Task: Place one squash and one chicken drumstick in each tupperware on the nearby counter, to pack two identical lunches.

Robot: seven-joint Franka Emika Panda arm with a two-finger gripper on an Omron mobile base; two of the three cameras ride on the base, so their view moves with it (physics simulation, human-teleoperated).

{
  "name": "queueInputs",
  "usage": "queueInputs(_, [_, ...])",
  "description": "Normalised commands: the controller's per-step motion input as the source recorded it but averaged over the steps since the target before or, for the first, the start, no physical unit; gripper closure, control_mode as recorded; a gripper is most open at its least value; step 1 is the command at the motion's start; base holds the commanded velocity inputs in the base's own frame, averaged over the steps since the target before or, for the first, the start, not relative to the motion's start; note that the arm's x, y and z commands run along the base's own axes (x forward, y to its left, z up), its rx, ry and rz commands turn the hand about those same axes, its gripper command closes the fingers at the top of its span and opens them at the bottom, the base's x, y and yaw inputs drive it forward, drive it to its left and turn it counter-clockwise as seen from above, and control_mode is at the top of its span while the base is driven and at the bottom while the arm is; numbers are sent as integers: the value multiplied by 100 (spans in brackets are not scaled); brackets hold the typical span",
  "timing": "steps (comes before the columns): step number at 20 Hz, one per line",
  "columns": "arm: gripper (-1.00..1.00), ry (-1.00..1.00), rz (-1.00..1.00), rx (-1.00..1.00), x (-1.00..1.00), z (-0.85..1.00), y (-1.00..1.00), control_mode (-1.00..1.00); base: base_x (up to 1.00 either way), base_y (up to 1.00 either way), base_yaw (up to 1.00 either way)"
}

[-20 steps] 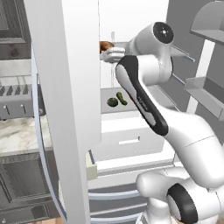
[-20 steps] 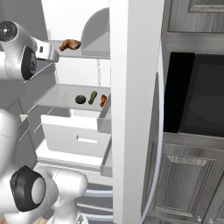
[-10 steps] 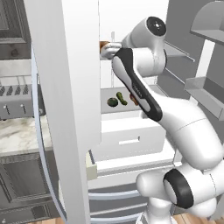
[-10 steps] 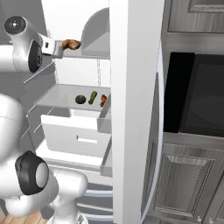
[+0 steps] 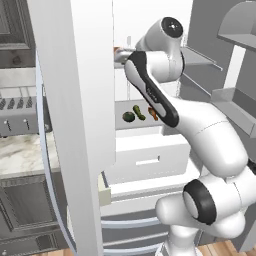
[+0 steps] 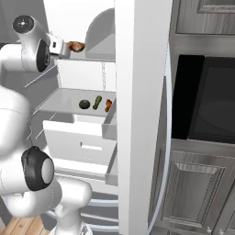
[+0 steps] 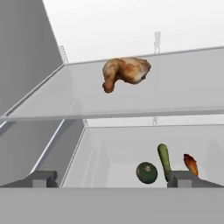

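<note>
Inside the open fridge, the gripper (image 7: 112, 177) hangs level with the upper glass shelf (image 7: 183, 92), its two fingertips spread wide apart with nothing between them, facing the plump golden-brown chicken drumstick (image 7: 125, 72) that lies alone toward the far side of that shelf. By my reading the step in hand is the first pick, an approach to this drumstick, and none of the packing looks done, since all four food items sit in the fridge. The next move calls for pushing the gripper farther in over the shelf so its fingers straddle the meat, then closing on it and drawing it out clear of the shelf edge; the rounded, glossy piece may roll or slip if caught off-centre. On the lower shelf (image 6: 59, 98) the round squash (image 7: 146, 172), the slim squash (image 7: 163, 159) and the slimmer orange-brown drumstick (image 7: 190, 163) lie close together in a row, well below the gripper. The hand view gives the open fingers and the whole shape of the top drumstick, which the base views cannot settle. The left base view alone shows the marble tabletop (image 5: 20, 155) to the left of the fridge door (image 5: 80, 100), with a slotted toaster (image 5: 17, 112) on it; I cannot make out the tupperware there.
</note>
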Motion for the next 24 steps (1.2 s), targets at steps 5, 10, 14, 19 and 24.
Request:
queueInputs(5, [-100, 0, -8, 0, 30, 0, 4, -100, 0, 0, 0])
queueInputs(10, [-100, 1, -6, 0, 26, 0, 10, -100, 0, 0, 0])
queueInputs(14, [-100, 2, -5, 0, 28, 0, 10, -100, 0, 0, 0])
queueInputs(19, [-100, 2, -5, 0, 28, 0, 6, -100, 0, 0, 0])
queueInputs(24, [-100, 0, -4, 0, 28, -1, 8, -100, 0, 0, 0])
